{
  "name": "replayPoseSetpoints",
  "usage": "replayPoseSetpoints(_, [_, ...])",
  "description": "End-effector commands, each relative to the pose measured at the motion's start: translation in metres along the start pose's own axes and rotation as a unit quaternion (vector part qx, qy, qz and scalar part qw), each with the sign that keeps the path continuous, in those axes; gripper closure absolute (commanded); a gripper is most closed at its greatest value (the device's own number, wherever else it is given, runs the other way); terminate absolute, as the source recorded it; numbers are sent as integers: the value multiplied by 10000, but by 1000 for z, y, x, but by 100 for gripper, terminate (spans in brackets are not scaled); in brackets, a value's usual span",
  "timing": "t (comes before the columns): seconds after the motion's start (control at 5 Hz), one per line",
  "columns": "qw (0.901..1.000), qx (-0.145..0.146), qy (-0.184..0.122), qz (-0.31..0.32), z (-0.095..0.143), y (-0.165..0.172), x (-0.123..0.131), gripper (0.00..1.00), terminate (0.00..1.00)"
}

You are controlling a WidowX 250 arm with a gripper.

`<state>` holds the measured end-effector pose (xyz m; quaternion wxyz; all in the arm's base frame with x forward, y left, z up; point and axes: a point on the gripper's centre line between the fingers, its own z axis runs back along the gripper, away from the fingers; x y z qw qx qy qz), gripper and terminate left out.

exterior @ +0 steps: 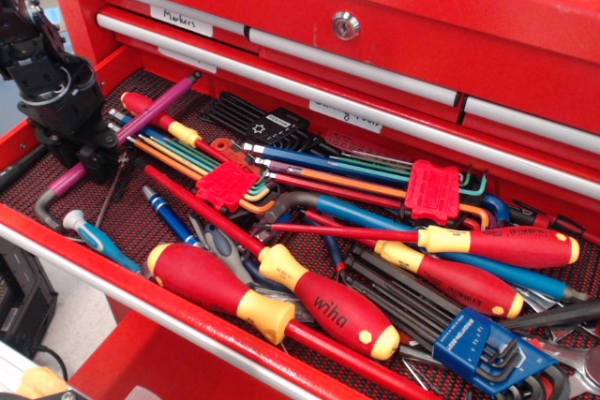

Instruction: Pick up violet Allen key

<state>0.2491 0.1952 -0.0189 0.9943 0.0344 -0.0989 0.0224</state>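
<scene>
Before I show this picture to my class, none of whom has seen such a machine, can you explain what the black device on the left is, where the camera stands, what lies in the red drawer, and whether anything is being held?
The black device is the gripper of a robot arm, the part that pinches things. The single camera looks down from the front at an open drawer of a red tool chest. The gripper is low over the violet Allen key, a long L-shaped key with a bare grey bent end near the drawer's front left. Its fingers sit around the key's shaft, but I cannot tell whether they are pinching it; the key is not visibly lifted. Also in the drawer: red-and-yellow screwdrivers, thin coloured keys in red holders, and a blue holder of dark keys.
</scene>
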Motion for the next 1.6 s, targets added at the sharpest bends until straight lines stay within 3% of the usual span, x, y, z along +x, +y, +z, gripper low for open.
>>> replayPoseSetpoints(0.0, [9990, 203, 161, -359, 28, 10, 16, 100, 0])
replayPoseSetpoints(0.2, [9971, 470, 214, -562, 48, 17, 20, 100, 0])
replayPoseSetpoints(0.6, [9884, 944, 842, -841, 106, 31, 14, 100, 0])
replayPoseSetpoints(1.0, [9771, 1163, 1629, -719, 168, 28, -2, 100, 0])
replayPoseSetpoints(1.2, [9738, 1625, 1509, -505, 210, 19, -3, 100, 0])
replayPoseSetpoints(1.4, [9755, 1821, 1098, -558, 241, 11, 4, 100, 100])
